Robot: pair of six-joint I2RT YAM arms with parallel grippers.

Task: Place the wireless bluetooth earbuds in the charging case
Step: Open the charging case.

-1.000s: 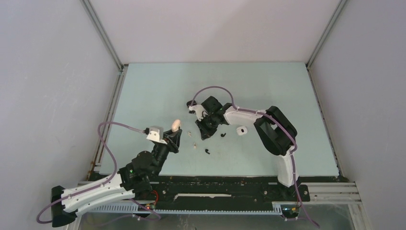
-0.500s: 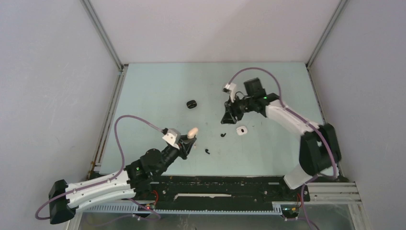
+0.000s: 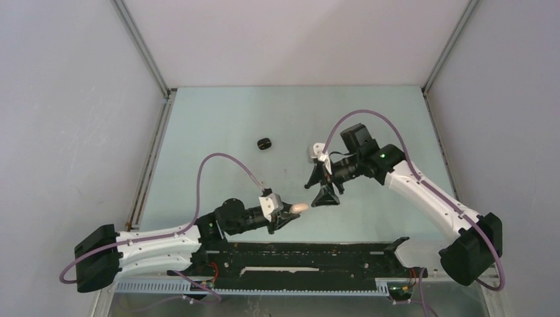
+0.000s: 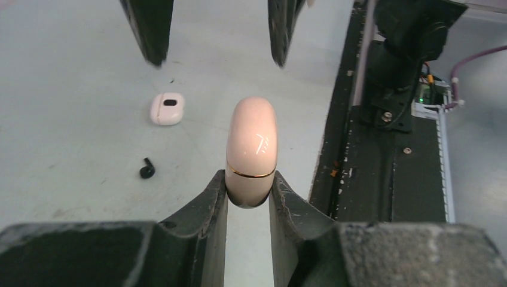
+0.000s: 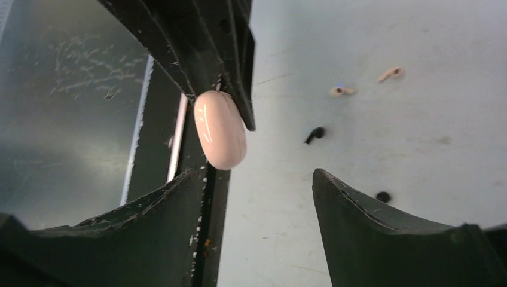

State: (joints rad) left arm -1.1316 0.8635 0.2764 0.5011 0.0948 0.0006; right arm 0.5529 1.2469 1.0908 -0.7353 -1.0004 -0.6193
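Note:
My left gripper [image 4: 248,191] is shut on the lower end of a pink, pebble-shaped charging case [image 4: 251,149] with a thin gold seam, and holds it above the table near the front edge [image 3: 298,207]. My right gripper [image 5: 257,191] is open and empty, facing that case [image 5: 220,137], which hangs just beyond its left fingertip. One black earbud [image 4: 146,169] lies on the table, also visible in the right wrist view [image 5: 315,134]. Two pale earbuds [image 5: 341,91] [image 5: 390,73] lie farther off. In the top view both grippers [image 3: 290,211] [image 3: 318,190] hide the earbuds.
A small white case [image 4: 167,108] lies on the table beyond the black earbud. A black case [image 3: 265,143] sits mid-table to the left. A small dark item [image 5: 382,196] lies by my right finger. The black front rail [image 3: 317,254] runs in front of the held case.
My left arm has stretched to the right, carrying the pink case along the front edge. My right arm swung away, then came back toward it, and its jaws opened.

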